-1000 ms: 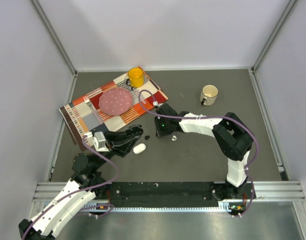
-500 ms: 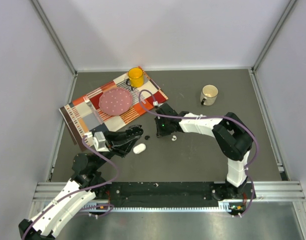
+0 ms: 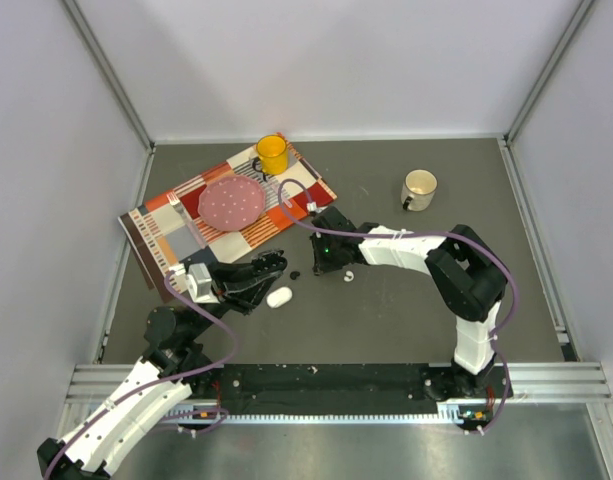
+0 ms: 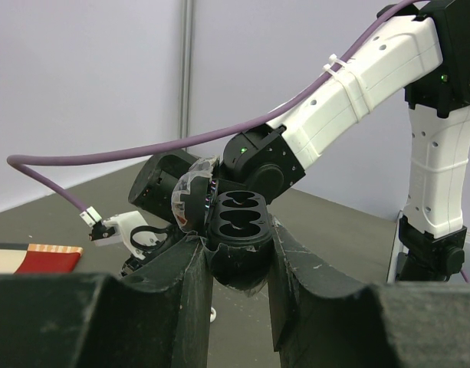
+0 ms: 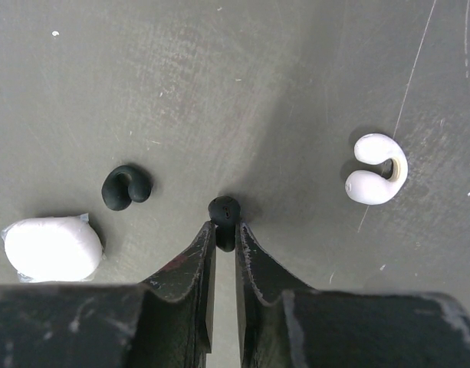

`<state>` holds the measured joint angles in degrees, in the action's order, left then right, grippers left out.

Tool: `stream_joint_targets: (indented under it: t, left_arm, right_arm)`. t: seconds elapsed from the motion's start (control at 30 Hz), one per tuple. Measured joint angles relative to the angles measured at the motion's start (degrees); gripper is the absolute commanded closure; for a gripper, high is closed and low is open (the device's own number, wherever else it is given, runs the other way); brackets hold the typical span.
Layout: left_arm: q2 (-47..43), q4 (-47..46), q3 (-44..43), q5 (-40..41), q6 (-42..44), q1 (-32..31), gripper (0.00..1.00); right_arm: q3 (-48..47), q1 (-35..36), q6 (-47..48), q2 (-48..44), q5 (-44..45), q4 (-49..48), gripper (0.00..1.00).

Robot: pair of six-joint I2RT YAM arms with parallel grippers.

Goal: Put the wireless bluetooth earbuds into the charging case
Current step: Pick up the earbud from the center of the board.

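My left gripper is shut on an open black charging case, held above the table with its two empty sockets facing up; it also shows in the top view. My right gripper is down at the table, shut on a black earbud. A second black earbud lies to its left, and a white earbud lies to its right. In the top view the right gripper is just right of the left one. The other white earbud is not clearly visible.
A closed white oval case lies beside the left gripper, seen also in the right wrist view. A striped placemat at the back left carries a pink plate and a yellow mug. A white mug stands at the back right.
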<state>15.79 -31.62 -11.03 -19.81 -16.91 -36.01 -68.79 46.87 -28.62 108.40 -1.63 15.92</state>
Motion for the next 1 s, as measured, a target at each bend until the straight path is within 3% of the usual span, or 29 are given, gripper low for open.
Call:
stream_joint_targets:
  t: [0.13, 0.2, 0.47, 0.73, 0.9, 1.0]
  left_arm:
    - [0.0, 0.0, 0.0, -0.02, 0.02, 0.0, 1.0]
    - [0.0, 0.0, 0.0, 0.0, 0.02, 0.0, 1.0]
    - [-0.02, 0.42, 0.0, 0.0, 0.04, 0.0, 1.0]
    - [0.13, 0.48, 0.0, -0.02, 0.07, 0.0, 1.0]
    - [0.24, 0.92, 0.0, -0.09, 0.07, 0.0, 1.0]
    - [0.28, 1.22, 0.0, -0.2, 0.07, 0.0, 1.0]
  right_arm:
    - [0.0, 0.0, 0.02, -0.02, -0.02, 0.0, 0.89]
    - [0.0, 0.0, 0.04, -0.11, -0.02, 0.02, 1.0]
    - [0.07, 0.0, 0.74, -3.91, -0.26, 0.35, 1.0]
    - [2.86, -5.18, 5.38, -19.65, -9.64, -0.02, 1.0]
    - [4.7, -12.9, 13.75, -31.36, -18.86, 0.0, 1.0]
    - [5.7, -13.84, 21.24, -38.62, -22.77, -0.02, 1.0]
